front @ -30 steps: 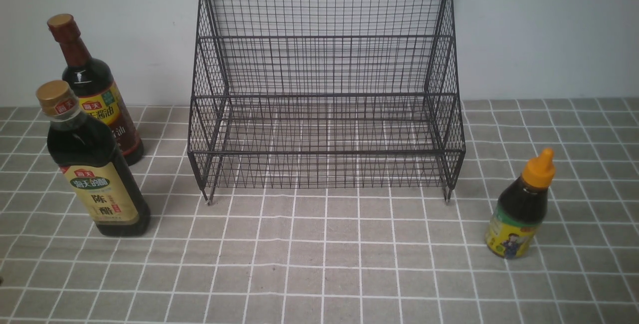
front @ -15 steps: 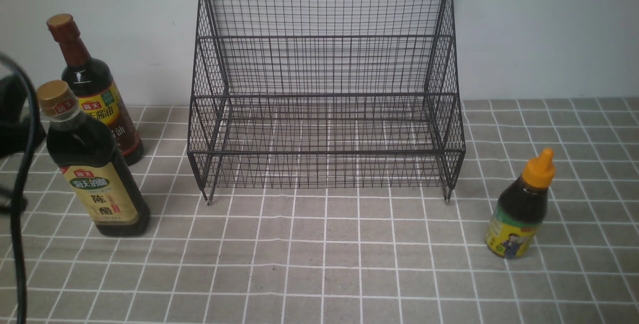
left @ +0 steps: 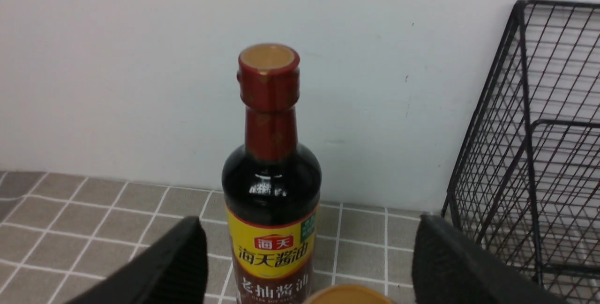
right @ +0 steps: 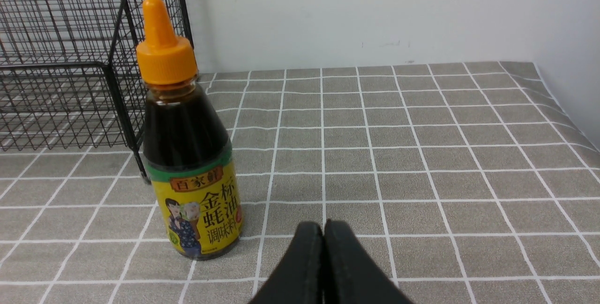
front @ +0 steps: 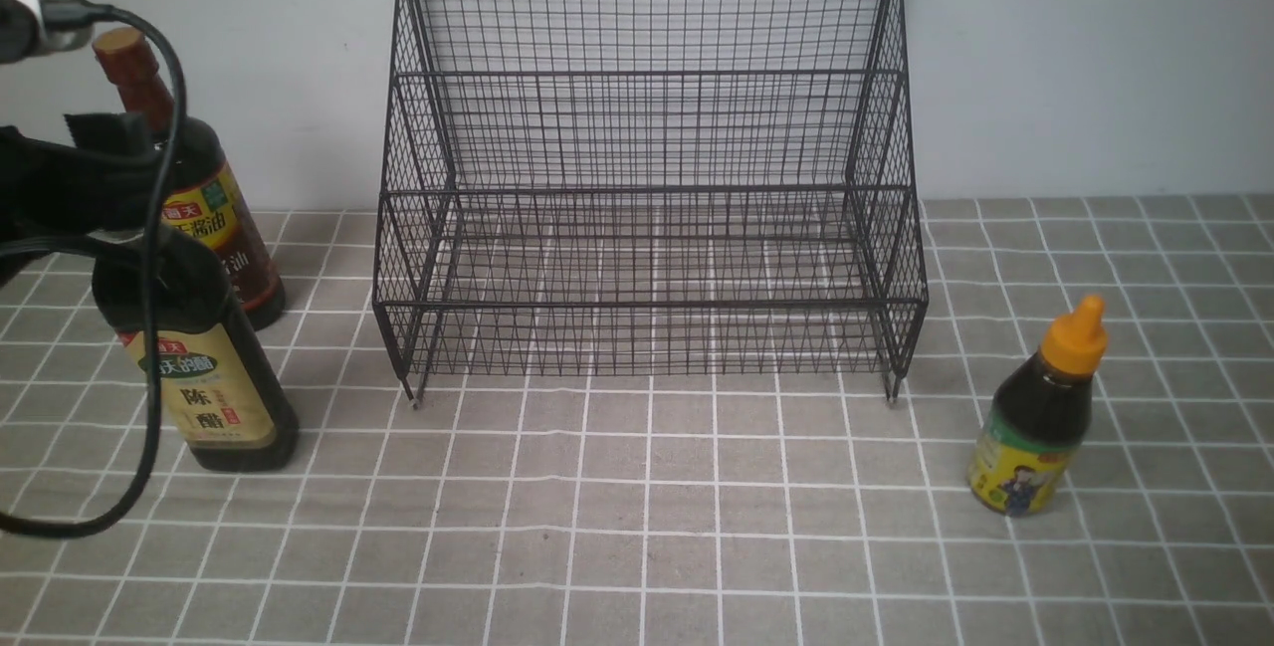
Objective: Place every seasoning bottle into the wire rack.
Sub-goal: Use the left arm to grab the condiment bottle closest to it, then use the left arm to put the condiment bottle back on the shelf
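The black wire rack (front: 647,178) stands empty against the wall. To its left are the wide beige-labelled seasoning bottle (front: 209,367) and, behind it, the tall slim brown-capped bottle (front: 214,218). My left gripper (front: 105,183) hangs over the wide bottle's neck and hides its cap in the front view. In the left wrist view this gripper (left: 308,222) is open, the slim bottle (left: 272,177) stands beyond the gap and the gold cap (left: 349,295) is just below it. The small orange-nozzled bottle (front: 1040,417) stands right of the rack. My right gripper (right: 323,229) is shut and empty, near that small bottle (right: 190,154).
A grey checked cloth (front: 647,527) covers the table up to the pale wall. The left arm's black cable (front: 149,327) loops down in front of the wide bottle. The cloth's right edge (right: 562,107) lies beyond the small bottle. The rack's side (left: 539,130) is close to the left gripper.
My left arm has come in from the left and now covers the wide bottle's cap. Its jaws have opened. The bottles, rack and right gripper have not moved.
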Tool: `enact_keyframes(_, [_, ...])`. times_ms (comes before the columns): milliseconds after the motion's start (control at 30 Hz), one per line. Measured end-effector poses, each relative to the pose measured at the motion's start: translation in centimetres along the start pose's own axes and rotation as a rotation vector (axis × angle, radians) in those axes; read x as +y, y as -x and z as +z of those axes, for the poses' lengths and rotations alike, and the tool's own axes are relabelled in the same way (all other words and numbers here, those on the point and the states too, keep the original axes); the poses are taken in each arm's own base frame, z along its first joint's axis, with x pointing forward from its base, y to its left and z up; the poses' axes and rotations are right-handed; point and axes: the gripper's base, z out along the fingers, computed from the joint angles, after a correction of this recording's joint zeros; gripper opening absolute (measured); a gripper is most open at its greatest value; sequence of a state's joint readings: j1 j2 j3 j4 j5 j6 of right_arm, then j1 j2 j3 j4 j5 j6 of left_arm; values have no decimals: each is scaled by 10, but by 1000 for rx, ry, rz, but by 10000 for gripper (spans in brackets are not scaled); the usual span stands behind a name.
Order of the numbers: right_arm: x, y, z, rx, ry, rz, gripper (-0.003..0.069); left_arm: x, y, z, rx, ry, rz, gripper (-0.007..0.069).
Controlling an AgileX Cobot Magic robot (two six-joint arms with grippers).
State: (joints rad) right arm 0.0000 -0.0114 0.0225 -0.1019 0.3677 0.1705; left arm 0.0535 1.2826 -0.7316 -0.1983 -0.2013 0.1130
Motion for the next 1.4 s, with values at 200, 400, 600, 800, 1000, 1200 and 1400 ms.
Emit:
enact_keyframes(200, [0, 0, 0, 0, 0, 0, -12, 1, -21, 20, 84, 8, 4, 533])
enact_keyframes(400, [0, 0, 0, 0, 0, 0, -12, 1, -24, 24, 89, 9, 6, 421])
enact_keyframes(600, [0, 0, 0, 0, 0, 0, -12, -1, -19, 18, 90, -5, 22, 301])
enact_keyframes(800, [0, 0, 0, 0, 0, 0, -12, -6, 24, -10, 44, -38, 16, 301])
enact_keyframes(1000, [0, 0, 0, 0, 0, 0, -12, -16, 95, -40, -94, -91, -95, 301])
enact_keyframes(1200, [0, 0, 0, 0, 0, 0, -12, -47, 119, -50, -136, -209, -97, 301])
enact_keyframes(1400, [0, 0, 0, 0, 0, 0, -12, -87, 115, -31, -93, -331, -89, 301])
